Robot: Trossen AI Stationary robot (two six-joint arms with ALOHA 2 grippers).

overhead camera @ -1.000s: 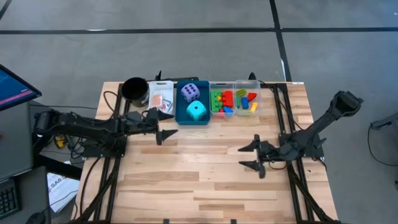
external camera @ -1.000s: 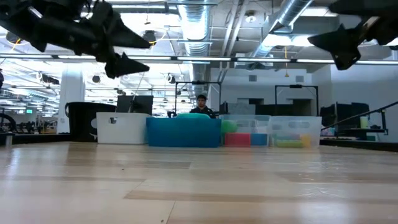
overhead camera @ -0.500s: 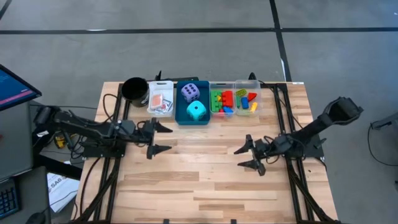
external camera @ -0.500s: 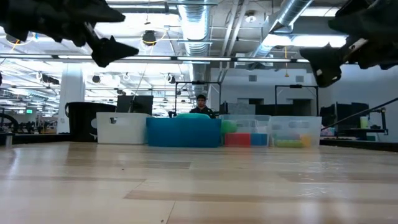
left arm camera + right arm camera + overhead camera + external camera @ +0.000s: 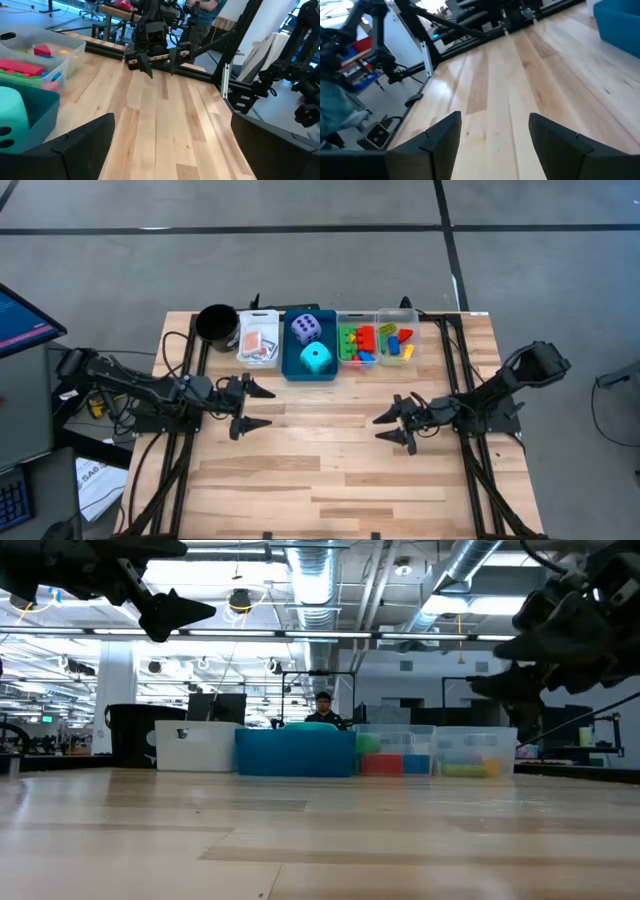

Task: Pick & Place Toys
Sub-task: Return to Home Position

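Note:
The toys sit in bins along the table's far edge: red-backed cards in the white bin (image 5: 259, 340), the purple die (image 5: 306, 328) and the cyan die (image 5: 316, 359) in the blue bin (image 5: 310, 346), coloured bricks (image 5: 375, 343) in the clear bins. My left gripper (image 5: 252, 406) is open and empty above the table's left part, near side of the white bin. My right gripper (image 5: 392, 427) is open and empty above the table's right-middle.
A black cup (image 5: 216, 323) stands at the far left corner beside the white bin. Bare wood (image 5: 320, 470) fills the table's middle and near part. In the low view a person (image 5: 323, 708) shows in the room behind the bins.
My left gripper has drawn back toward the table's near-left, away from the blue bin. My right gripper has come down lower over the table, with little move across it. Both have stayed open.

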